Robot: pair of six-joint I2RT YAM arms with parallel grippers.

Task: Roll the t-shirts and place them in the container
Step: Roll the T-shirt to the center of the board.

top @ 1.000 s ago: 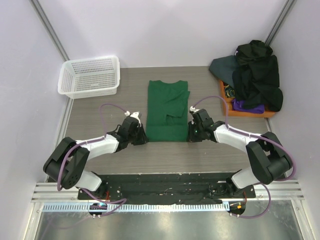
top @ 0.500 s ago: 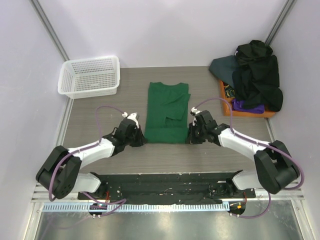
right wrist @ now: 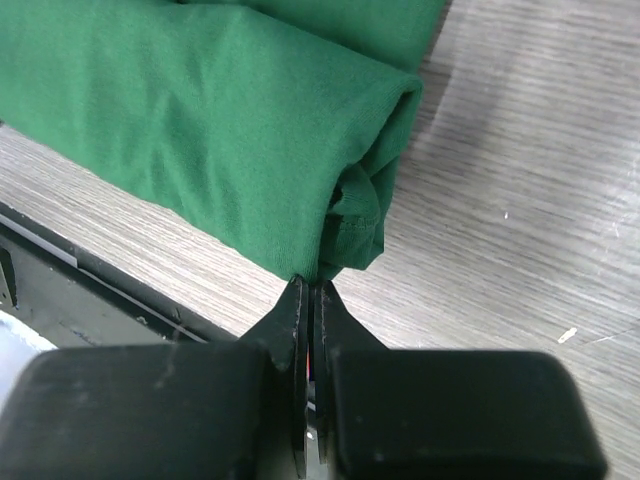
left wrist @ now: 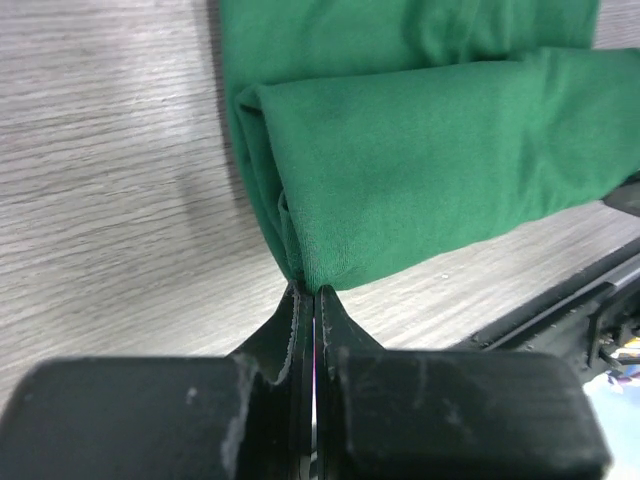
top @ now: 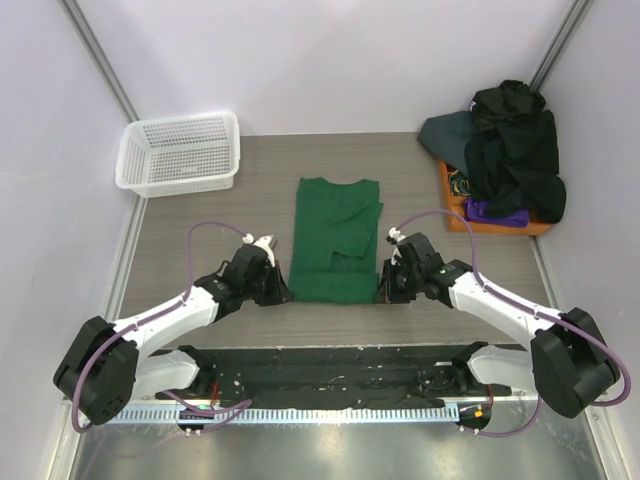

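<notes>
left gripper (top: 284,291) and right gripper (top: 384,290) pinch the green t-shirt (top: 335,235)

left gripper (left wrist: 307,292) has its two fingers pressed together. a little bit of green cloth is caught at the tips. it is the near left corner of the green t-shirt (left wrist: 430,160). right gripper (right wrist: 307,283) is pressed together the same way, on the near right corner of the green t-shirt (right wrist: 200,130).

the shirt lies long and flat in the middle of the grey wood surface (top: 200,215), with its neck end far from the arms. its near end is folded over into a soft, fat roll. both wrist views show that roll sitting just past the fingertips.

a white basket (top: 180,150) sits at the far left corner, well apart from the shirt. at the far right, a pile of dark t-shirts (top: 515,150) is heaped on an orange tray (top: 447,180). a bit of purple cloth peeks out at the bottom of the pile.
</notes>
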